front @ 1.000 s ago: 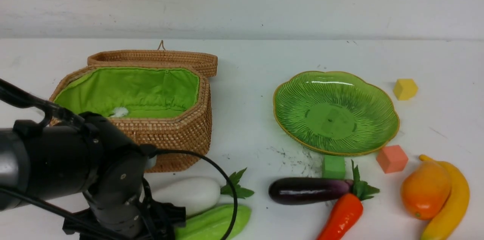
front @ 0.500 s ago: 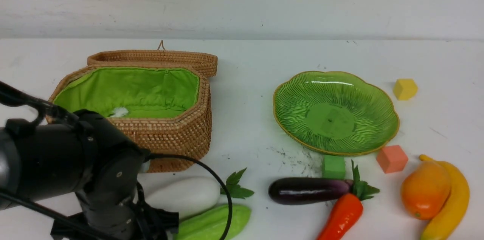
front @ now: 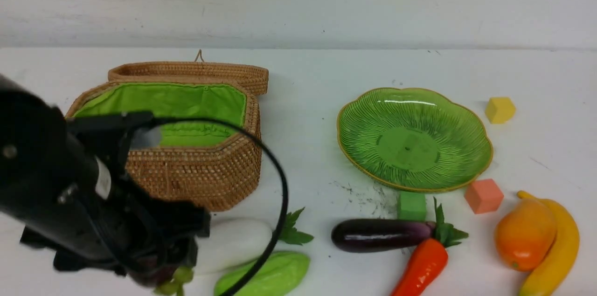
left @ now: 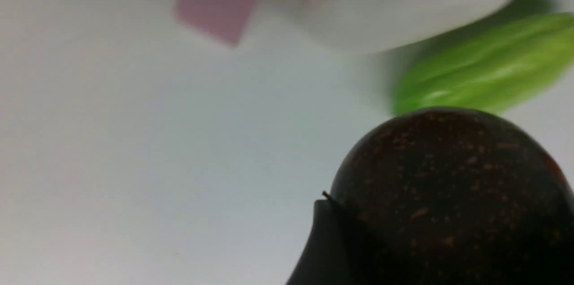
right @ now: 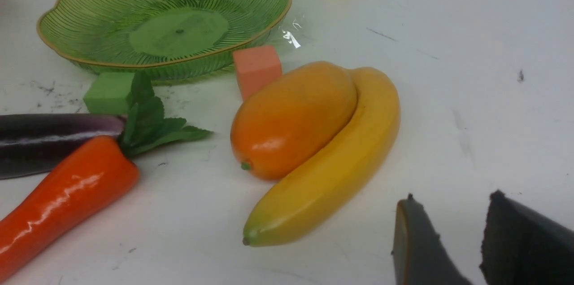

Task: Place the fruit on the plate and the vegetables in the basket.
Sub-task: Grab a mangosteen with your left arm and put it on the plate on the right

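Front view, basket (front: 205,175): lid (front: 186,72) swung open behind it; green lining shows inside; near-left part hidden by left arm (front: 51,184).
plate (front: 410,147): right of basket, well apart; bare ribbed bottom showing.
left pincer (front: 161,263): raised over the near-left of the table, closed around mangosteen (left: 448,195) in a wide grip; one dark finger (left: 320,249) against its side in left wrist view.
mangosteen position: in left pincer, just beside radish (front: 233,240) and gourd (front: 266,275), on near side of basket; lifted clear of the table.
right pincer (right: 453,195): jaws apart, nothing between; near banana (front: 557,249) tip, not touching.
other fruit: mango (front: 524,234) touching banana, near right, off the plate.
vegetables: radish and gourd side by side in front of basket; eggplant (front: 380,234) and carrot (front: 422,265) in front of plate, carrot leaves at eggplant's stem end.
cubes: green cube (front: 412,206) at plate's near rim; salmon cube (front: 483,196) beside the rim; yellow cube (front: 500,109) right of plate; pink cube (left: 219,2) near radish.
surface: white table (front: 303,114), dark scuffs in front of plate.
room: plain white wall (front: 298,2) behind.
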Robot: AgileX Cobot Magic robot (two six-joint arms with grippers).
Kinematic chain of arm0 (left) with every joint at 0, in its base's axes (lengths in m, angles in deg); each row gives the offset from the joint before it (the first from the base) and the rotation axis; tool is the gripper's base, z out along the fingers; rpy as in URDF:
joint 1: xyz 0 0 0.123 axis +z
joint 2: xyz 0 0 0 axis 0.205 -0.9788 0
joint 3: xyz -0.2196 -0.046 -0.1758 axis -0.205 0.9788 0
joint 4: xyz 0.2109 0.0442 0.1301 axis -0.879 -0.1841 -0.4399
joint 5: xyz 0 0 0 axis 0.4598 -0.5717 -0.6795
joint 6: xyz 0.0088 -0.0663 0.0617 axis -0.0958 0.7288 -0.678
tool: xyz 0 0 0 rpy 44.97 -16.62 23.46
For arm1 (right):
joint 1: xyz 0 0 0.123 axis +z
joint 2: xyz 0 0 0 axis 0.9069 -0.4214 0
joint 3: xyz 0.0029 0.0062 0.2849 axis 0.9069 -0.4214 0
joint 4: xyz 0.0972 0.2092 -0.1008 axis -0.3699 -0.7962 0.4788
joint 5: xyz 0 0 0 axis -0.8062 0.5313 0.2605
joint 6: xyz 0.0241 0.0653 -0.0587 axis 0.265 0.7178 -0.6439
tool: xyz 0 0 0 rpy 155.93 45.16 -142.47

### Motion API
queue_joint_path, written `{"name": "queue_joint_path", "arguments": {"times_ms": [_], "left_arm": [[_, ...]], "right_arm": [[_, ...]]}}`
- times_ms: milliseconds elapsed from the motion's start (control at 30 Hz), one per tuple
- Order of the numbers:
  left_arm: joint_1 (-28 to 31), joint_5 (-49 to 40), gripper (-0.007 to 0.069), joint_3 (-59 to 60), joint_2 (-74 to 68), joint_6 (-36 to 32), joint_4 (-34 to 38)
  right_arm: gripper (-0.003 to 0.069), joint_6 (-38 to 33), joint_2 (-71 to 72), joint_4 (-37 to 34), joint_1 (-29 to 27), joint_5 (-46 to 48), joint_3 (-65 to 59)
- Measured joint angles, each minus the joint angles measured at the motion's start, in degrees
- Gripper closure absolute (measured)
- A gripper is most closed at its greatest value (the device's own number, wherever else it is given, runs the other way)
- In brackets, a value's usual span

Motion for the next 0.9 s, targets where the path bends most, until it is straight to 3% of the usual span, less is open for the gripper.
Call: {"name": "queue_joint_path", "arguments": {"times_ms": [400, 900], "left_arm": [[0.00, 1.27, 0.0053, -24.02, -15.91, -10.80, 3.41], [-4.14, 7.70, 0.0053, -70.22, -60.06, -18.02, 9.87]], "right_arm": [[0.0414, 0.00, 0.00, 0.00, 0.00, 0.00, 0.00], [0.0414, 0.00, 0.00, 0.00, 0.00, 0.00, 0.00]]}}
